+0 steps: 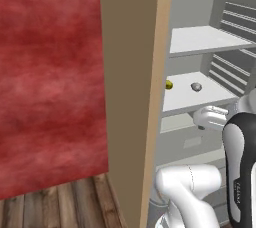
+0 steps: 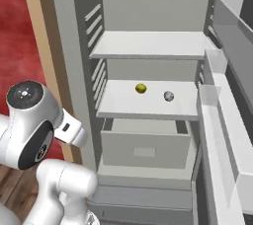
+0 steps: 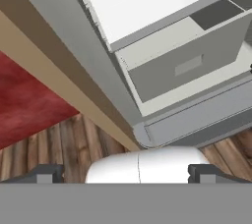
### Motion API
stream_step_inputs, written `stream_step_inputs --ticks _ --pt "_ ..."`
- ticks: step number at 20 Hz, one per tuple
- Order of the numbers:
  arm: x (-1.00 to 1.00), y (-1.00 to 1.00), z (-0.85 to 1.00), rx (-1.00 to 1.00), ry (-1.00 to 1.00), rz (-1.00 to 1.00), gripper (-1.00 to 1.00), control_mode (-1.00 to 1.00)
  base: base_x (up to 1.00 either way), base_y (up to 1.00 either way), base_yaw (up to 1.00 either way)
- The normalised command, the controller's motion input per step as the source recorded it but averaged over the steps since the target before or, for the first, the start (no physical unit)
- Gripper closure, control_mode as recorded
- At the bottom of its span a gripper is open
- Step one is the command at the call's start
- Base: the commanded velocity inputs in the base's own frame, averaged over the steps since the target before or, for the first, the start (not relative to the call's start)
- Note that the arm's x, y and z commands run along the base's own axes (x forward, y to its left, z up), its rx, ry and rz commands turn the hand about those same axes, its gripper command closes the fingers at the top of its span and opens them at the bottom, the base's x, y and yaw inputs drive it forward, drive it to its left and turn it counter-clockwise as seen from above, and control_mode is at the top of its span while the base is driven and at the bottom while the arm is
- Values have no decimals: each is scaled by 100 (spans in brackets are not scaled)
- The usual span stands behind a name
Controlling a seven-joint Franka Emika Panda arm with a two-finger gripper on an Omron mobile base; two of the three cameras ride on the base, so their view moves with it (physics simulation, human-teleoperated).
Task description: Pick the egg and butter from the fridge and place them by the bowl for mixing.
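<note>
Egg (image 2: 141,88): golden ball on fridge (image 2: 148,46) middle shelf, at 9 o'clock of a grey ball (image 2: 169,95). Gripper (image 3: 125,173) fingers spread apart, empty; a level, centred approach over the shelf edge is advised.

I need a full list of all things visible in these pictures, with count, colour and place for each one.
fridge: one, grey, open, in a tan wooden surround.
shelves: two, white, inside the fridge.
drawer: one, grey, under the lower shelf.
yellow ball: one, golden-yellow, on the lower shelf.
grey ball: one, beside the yellow ball.
wall: red, left of the fridge.
floor: wooden planks.
tool: one, open, dark fingertips, low before the fridge.
</note>
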Motion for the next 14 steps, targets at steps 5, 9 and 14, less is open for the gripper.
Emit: stream_step_inputs --ticks 5,9,14 --pt "0 0 0 0 0 0 -100 100 0 -50 -6" --pt "0 0 0 0 0 0 -100 100 1 -34 -9" --pt "0 0 0 0 0 0 -100 100 9 -41 -10"
